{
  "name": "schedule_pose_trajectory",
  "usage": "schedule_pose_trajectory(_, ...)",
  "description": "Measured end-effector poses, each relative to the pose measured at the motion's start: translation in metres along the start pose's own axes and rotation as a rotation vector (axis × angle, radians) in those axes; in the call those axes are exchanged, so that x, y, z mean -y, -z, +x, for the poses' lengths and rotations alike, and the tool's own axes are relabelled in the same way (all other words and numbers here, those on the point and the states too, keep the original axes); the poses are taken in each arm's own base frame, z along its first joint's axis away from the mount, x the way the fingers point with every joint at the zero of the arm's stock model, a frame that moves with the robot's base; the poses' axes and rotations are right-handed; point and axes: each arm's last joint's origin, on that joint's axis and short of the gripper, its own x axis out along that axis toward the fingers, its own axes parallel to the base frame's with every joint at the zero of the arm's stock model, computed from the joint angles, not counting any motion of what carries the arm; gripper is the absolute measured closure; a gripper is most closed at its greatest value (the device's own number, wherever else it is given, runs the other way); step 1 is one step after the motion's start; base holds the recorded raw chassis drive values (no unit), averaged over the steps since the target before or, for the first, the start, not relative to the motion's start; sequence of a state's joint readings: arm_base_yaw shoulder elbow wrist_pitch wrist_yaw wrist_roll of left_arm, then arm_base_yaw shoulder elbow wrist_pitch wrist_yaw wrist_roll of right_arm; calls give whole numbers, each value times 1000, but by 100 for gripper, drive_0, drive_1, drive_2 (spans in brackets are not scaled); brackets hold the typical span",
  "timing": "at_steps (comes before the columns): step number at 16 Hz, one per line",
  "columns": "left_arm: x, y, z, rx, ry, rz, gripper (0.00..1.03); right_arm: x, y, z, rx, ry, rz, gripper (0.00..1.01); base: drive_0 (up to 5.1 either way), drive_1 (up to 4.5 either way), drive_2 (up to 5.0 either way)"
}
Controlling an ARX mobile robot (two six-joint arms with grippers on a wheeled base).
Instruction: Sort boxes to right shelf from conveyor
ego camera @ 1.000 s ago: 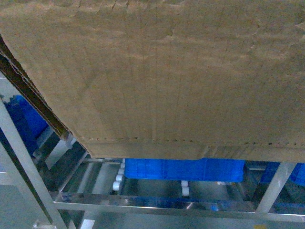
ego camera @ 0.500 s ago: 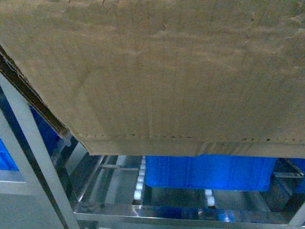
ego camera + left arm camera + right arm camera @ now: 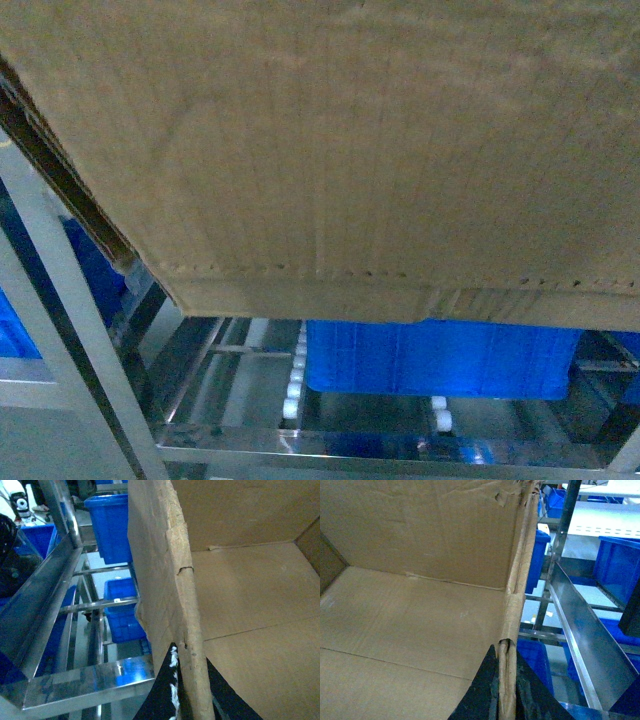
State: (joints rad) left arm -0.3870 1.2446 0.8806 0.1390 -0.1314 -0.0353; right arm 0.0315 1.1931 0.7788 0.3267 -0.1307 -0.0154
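The brown cardboard box (image 3: 330,150) fills most of the head view, held up in front of the right shelf (image 3: 350,445), a steel rack with white roller wheels (image 3: 293,385). In the left wrist view my left gripper (image 3: 192,692) is shut on the box's ragged left wall (image 3: 165,580), with one black finger (image 3: 162,695) outside and the other inside. In the right wrist view my right gripper (image 3: 507,685) pinches the right wall (image 3: 517,580) the same way. The box's inside (image 3: 410,615) is empty. The conveyor is out of view.
A blue bin (image 3: 440,360) sits on the rack's lower tier, under the box. Steel uprights (image 3: 60,300) stand at the left. More blue bins (image 3: 107,527) and a steel rail (image 3: 85,677) lie left of the box. A rail (image 3: 585,640) and bins (image 3: 620,565) lie to its right.
In the head view the rack and the blue bin have slid to the right and grown larger. The box's lower edge sits slightly higher. Both grips are unchanged.
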Motion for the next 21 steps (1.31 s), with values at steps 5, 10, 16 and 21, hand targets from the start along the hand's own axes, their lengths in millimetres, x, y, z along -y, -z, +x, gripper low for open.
schedule_pose_trajectory(5, -6, -66, 23, -17, 21, 12, 100, 4, -47, 28, 11, -9, 25, 98, 0, 0, 0)
schedule_pose_trajectory(10, -12, -92, 84, -53, 11, 35, 100, 12, -53, 92, -7, -25, 36, 98, 0, 0, 0)
schedule_pose_trajectory(16, -15, -94, 131, -30, -17, -3, 100, 16, -54, 148, 18, -25, 24, 98, 0, 0, 0)
schedule_pose_trajectory(21, -23, -81, 160, -35, -43, -53, 100, 11, -56, 168, 43, -26, -3, 98, 0, 0, 0)
